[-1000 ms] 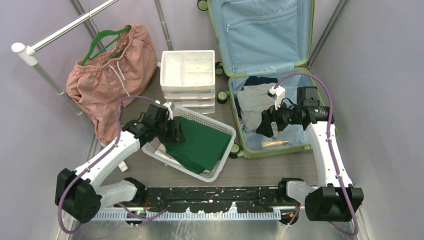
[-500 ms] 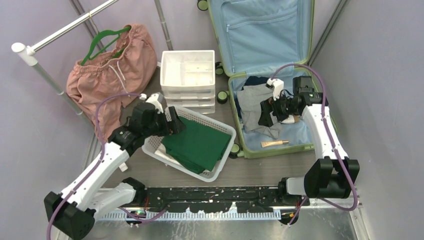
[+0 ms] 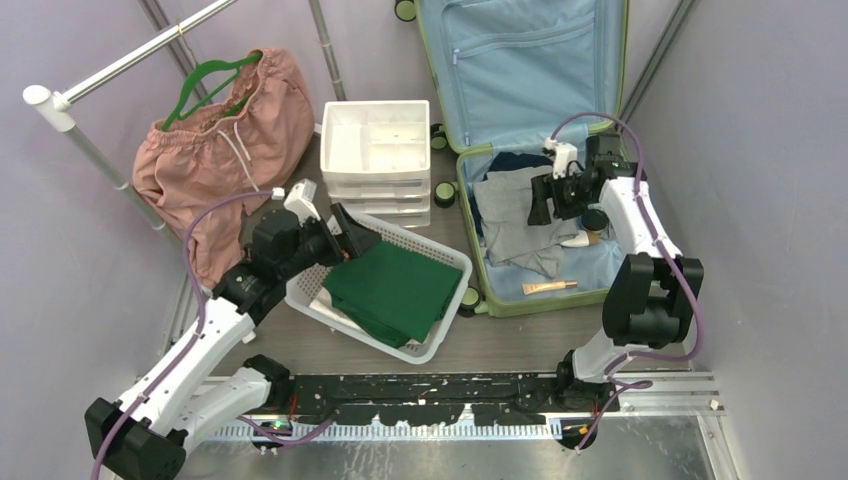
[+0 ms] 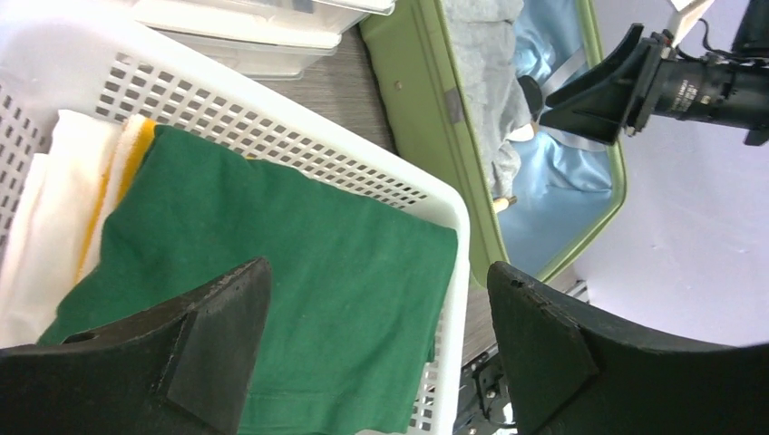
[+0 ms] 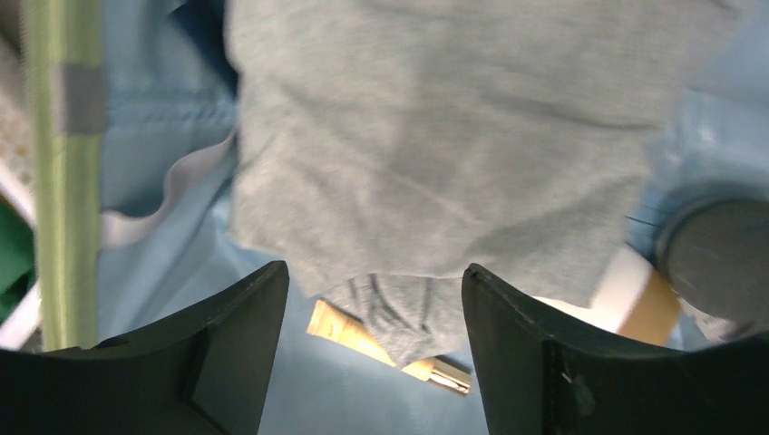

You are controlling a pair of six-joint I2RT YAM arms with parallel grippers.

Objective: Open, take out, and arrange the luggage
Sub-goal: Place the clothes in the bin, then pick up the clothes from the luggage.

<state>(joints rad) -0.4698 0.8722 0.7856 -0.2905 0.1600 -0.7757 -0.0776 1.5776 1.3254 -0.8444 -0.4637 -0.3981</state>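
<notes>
The luggage [image 3: 478,262], a light-green suitcase, lies open at the back right, its blue-lined lid [image 3: 520,60] leaning on the wall. Inside lie a grey garment [image 3: 510,215] and a beige tube [image 3: 549,287]. My right gripper [image 3: 540,200] hovers open over the garment; the right wrist view shows the grey garment [image 5: 435,136] and tube [image 5: 340,324] below its empty fingers [image 5: 374,270]. My left gripper [image 3: 355,235] stands open above the white basket [image 3: 455,262], over a folded green cloth [image 3: 395,290]. In the left wrist view nothing sits between the gripper's [image 4: 376,272] fingers.
A white drawer unit [image 3: 378,160] stands behind the basket. A pink garment on a green hanger [image 3: 220,150] hangs from the rail [image 3: 100,70] at the left. White and yellow cloth [image 4: 63,208] lies under the green one. A dark round item [image 5: 716,254] sits in the suitcase.
My left gripper opened and rose off the green cloth, which stays in the basket. My right gripper moved back over the grey garment and its jaws narrowed a little.
</notes>
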